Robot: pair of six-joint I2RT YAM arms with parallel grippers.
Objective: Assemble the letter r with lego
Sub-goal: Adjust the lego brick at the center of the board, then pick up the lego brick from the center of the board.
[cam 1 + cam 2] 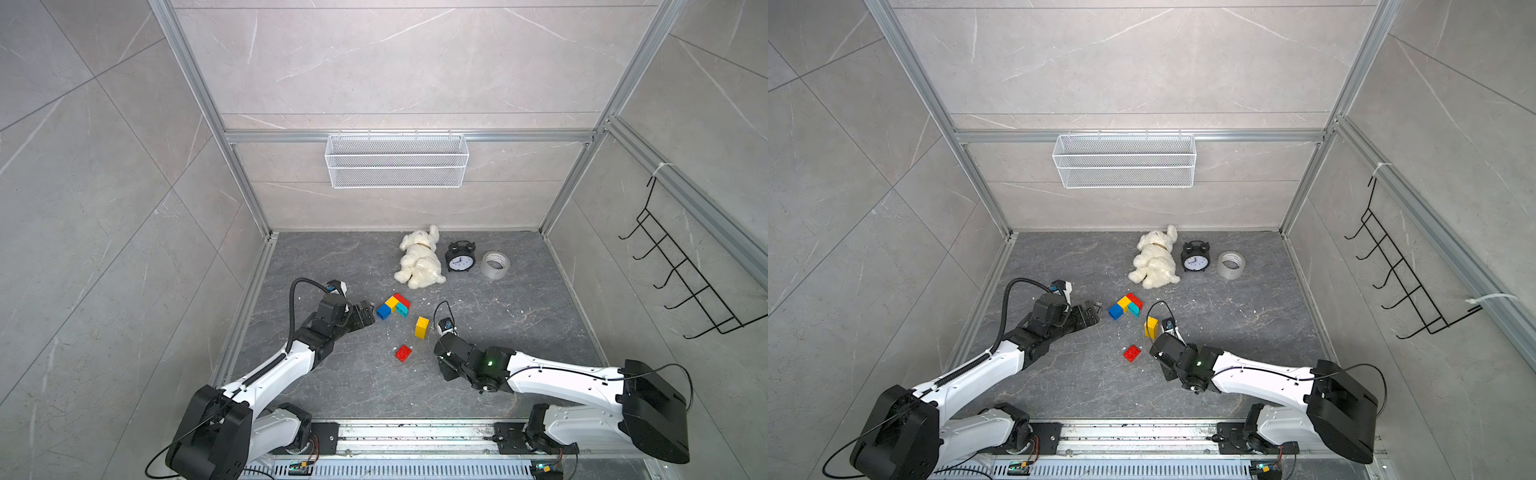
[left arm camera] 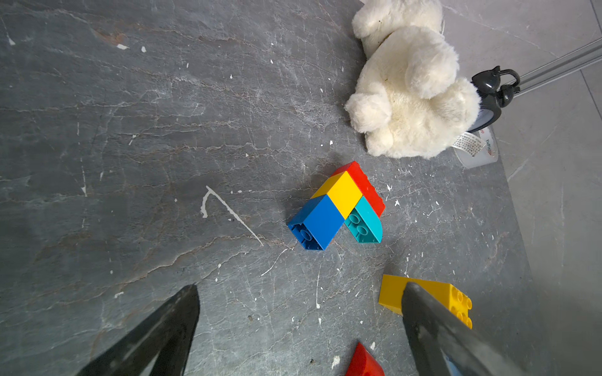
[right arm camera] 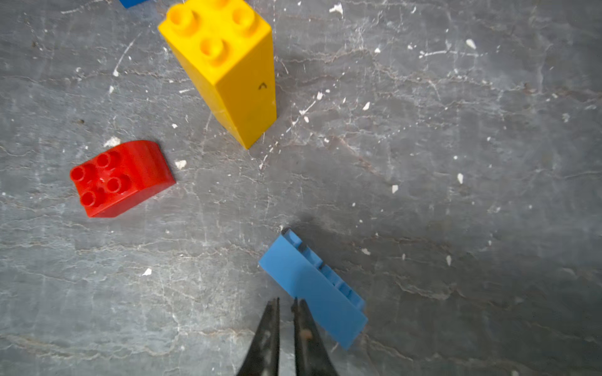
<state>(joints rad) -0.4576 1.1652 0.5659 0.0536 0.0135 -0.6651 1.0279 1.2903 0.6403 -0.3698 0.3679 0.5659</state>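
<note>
Left tool (image 2: 301, 286): fingers spread wide with nothing between them. It points at the joined lego cluster (image 2: 338, 208) and sits near it but clear of it. The cluster lies on its side on the table (image 1: 519, 332), with the hollow undersides facing my left wrist camera. Its order is blue brick (image 2: 321, 223), then yellow brick (image 2: 343, 193), then a long red brick (image 2: 365, 185) across the end. A teal curved brick (image 2: 366, 221) is tucked against the red one, beside the yellow.

Right tool (image 3: 286, 301): fingers drawn almost together with only a slit left, gripping nothing. The tips sit just beside a loose blue brick (image 3: 312, 286) lying on its side. I cannot tell whether they touch it.

Other loose lego, both pieces between my two arms in both top views:
- Tall yellow block (image 3: 234, 75) — upright, studs up. It is one brick, not two stacked.
- Red curved brick (image 3: 120, 179) — studs up, well apart from the others.

Toward the back wall a white plush toy (image 1: 419, 259), a black alarm clock (image 1: 460, 259) and a roll of tape (image 1: 495, 264) stand in a row, away from the bricks. A white wire basket (image 1: 397, 160) hangs on the back wall.
</note>
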